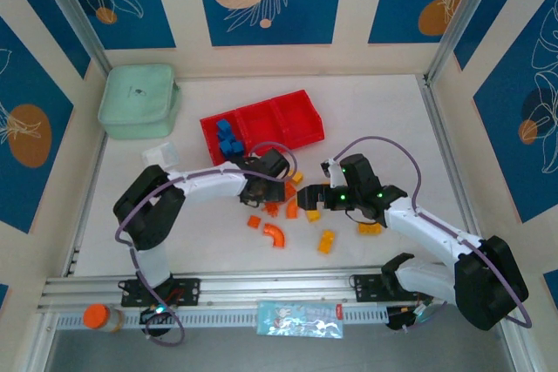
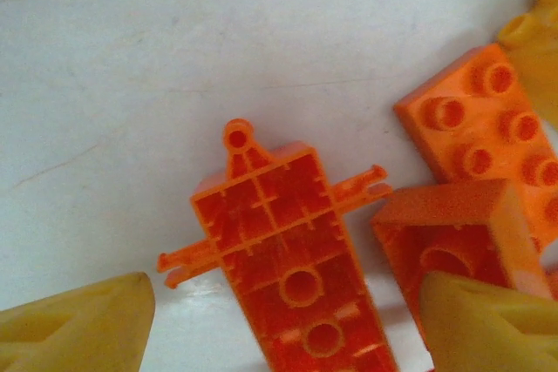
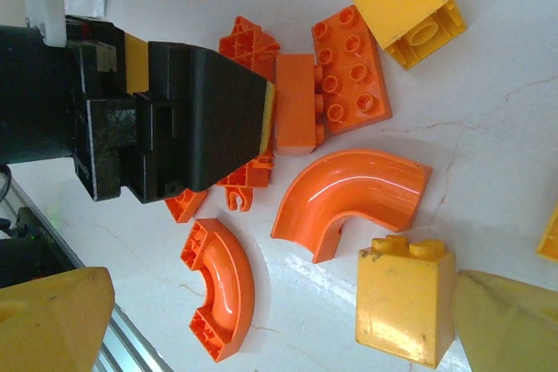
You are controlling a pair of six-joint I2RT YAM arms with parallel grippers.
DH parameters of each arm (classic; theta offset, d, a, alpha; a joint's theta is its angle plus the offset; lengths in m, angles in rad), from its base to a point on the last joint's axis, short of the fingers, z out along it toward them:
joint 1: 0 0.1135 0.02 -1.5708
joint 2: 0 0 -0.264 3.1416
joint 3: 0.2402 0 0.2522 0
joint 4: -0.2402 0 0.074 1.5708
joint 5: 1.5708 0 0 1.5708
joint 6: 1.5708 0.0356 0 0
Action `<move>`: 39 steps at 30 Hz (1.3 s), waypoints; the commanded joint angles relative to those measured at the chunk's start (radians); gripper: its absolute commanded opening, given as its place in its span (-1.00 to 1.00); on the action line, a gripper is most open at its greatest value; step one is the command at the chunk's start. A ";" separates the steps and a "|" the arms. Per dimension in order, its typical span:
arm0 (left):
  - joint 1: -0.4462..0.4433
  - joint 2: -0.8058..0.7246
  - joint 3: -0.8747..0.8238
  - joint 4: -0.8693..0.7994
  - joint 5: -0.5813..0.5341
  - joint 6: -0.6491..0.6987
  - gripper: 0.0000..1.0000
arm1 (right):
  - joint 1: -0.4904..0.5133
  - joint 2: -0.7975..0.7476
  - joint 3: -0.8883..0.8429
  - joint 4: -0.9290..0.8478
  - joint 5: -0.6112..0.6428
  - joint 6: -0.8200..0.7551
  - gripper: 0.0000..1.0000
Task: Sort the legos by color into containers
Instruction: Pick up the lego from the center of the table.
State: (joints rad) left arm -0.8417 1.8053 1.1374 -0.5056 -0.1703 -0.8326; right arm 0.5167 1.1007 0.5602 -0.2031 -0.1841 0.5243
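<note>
Orange flat piece (image 2: 279, 233) lies underside-up on tabletop (image 2: 131, 58), between fingers of left hand (image 2: 288, 307). Jaws fairly wide, one each side, not yet gripping, likely lined up to pinch it. Neighbour orange brick (image 2: 462, 233) very close to one finger, could get caught.

Right hand (image 3: 283, 311) fully wide, low over orange arch (image 3: 222, 298) and yellow brick (image 3: 405, 307), holds nothing, probably choosing next pick.

Blue bricks (image 1: 228, 138) sit in left compartment of red tray (image 1: 292, 119). Orange and yellow ones loose near both hands.

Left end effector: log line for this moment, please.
left end effector: open, over flat orange lego | right end effector: open, near yellow lego | red tray: blue legos in end compartment
</note>
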 commanded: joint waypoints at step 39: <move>0.073 -0.099 0.192 -0.136 -0.043 0.058 -0.46 | -0.093 0.057 0.161 -0.046 -0.105 -0.041 0.98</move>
State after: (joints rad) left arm -0.8131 1.7157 1.2461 -0.6041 -0.1951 -0.8009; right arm 0.4408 1.1339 0.6758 -0.2325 -0.2501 0.5072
